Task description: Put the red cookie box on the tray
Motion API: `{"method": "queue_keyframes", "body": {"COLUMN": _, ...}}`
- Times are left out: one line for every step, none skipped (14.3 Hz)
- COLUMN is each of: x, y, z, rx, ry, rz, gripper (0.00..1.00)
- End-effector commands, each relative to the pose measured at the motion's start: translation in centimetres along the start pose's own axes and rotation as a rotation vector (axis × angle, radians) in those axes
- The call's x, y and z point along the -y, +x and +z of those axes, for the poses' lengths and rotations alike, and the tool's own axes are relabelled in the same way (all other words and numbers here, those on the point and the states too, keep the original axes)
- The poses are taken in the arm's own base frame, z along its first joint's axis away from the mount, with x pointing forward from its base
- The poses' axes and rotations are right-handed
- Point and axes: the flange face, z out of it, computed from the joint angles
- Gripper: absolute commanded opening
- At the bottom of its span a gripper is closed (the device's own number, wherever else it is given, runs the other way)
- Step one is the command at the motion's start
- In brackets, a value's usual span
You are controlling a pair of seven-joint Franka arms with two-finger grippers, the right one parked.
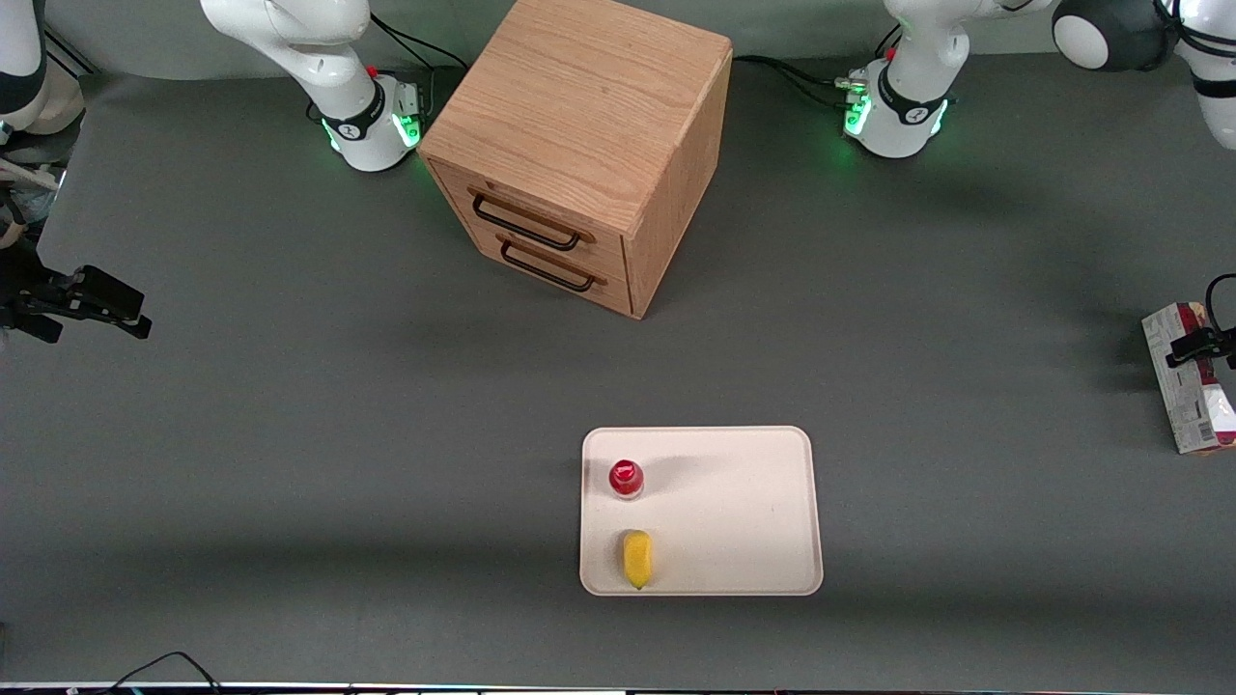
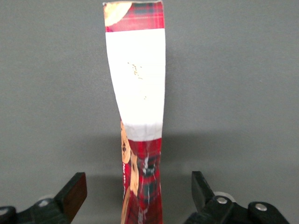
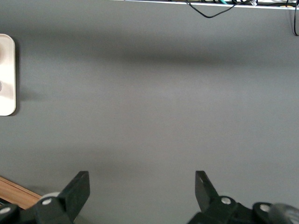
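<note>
— Where is the cookie box (image 1: 1190, 378) sitting at the moment?

— It is lying on the grey table (image 1: 290, 434), right at the working arm's end, well apart from the tray (image 1: 734, 512). The tray is resting nearer the front camera, roughly in the middle of the table's width.

— What is the box looking like?

— From the front it is showing a long white and grey printed side with small text, and dark red along its edge. In the wrist view the box (image 2: 138, 116) is running away from the camera as a long, thin carton: a wide white band across the middle, red tartan at both ends, and pictures of golden cookies along one edge. The white face is looking slightly bowed.

— And the gripper (image 1: 1200, 346)?

— It is hanging over the box at the table's edge. In the wrist view the gripper (image 2: 139, 193) is standing spread wide, one black finger (image 2: 74, 192) on each side of the carton, and neither finger is touching it. Grey table is showing between each finger and the box.

— What is the tray carrying?

— A small red-capped bottle (image 1: 626, 478) is standing on it, and a yellow item (image 1: 637, 558) is lying just nearer the camera than the bottle. Both are sitting along the tray's edge toward the parked arm's end.

— Anything else on the table?

— A wooden drawer cabinet (image 1: 579, 145) with two dark handles is standing farther from the camera than the tray.
</note>
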Motion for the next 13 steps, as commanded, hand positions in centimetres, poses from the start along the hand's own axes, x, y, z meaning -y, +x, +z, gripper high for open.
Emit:
{"method": "queue_keyframes", "body": {"x": -0.3, "y": 0.2, "z": 0.4, "rx": -0.021, "ry": 0.018, "rz": 0.012, "gripper": 0.69}}
{"method": "queue_keyframes", "body": {"x": -0.3, "y": 0.2, "z": 0.5, "rx": -0.019, "ry": 0.018, "rz": 0.014, "gripper": 0.34}}
{"method": "queue_keyframes", "body": {"x": -0.5, "y": 0.4, "z": 0.6, "rx": -0.017, "ry": 0.020, "rz": 0.020, "gripper": 0.11}}
{"method": "queue_keyframes", "body": {"x": -0.6, "y": 0.5, "z": 0.6, "rx": -0.018, "ry": 0.023, "rz": 0.022, "gripper": 0.00}}
{"method": "queue_keyframes", "body": {"x": -0.5, "y": 0.6, "z": 0.4, "rx": -0.022, "ry": 0.037, "rz": 0.027, "gripper": 0.00}}
{"method": "queue_keyframes", "body": {"x": -0.5, "y": 0.9, "z": 0.4, "rx": -0.025, "ry": 0.050, "rz": 0.037, "gripper": 0.00}}
{"method": "queue_keyframes", "body": {"x": -0.9, "y": 1.1, "z": 0.6, "rx": -0.029, "ry": 0.052, "rz": 0.042, "gripper": 0.00}}
{"method": "queue_keyframes", "body": {"x": -1.0, "y": 1.3, "z": 0.6, "rx": -0.034, "ry": 0.055, "rz": 0.044, "gripper": 0.00}}
{"method": "queue_keyframes", "body": {"x": -1.5, "y": 1.7, "z": 0.6, "rx": -0.034, "ry": 0.054, "rz": 0.054, "gripper": 0.00}}
{"method": "queue_keyframes", "body": {"x": -2.2, "y": 2.2, "z": 0.5, "rx": -0.032, "ry": 0.045, "rz": 0.070, "gripper": 0.00}}
{"method": "queue_keyframes", "body": {"x": -2.6, "y": 2.8, "z": -0.3, "rx": -0.044, "ry": 0.043, "rz": 0.076, "gripper": 0.00}}
{"method": "queue_keyframes", "body": {"x": -3.4, "y": 3.7, "z": -1.4, "rx": -0.060, "ry": 0.038, "rz": 0.086, "gripper": 0.00}}
{"method": "queue_keyframes", "body": {"x": -4.3, "y": 4.5, "z": -2.2, "rx": -0.067, "ry": 0.027, "rz": 0.095, "gripper": 0.00}}
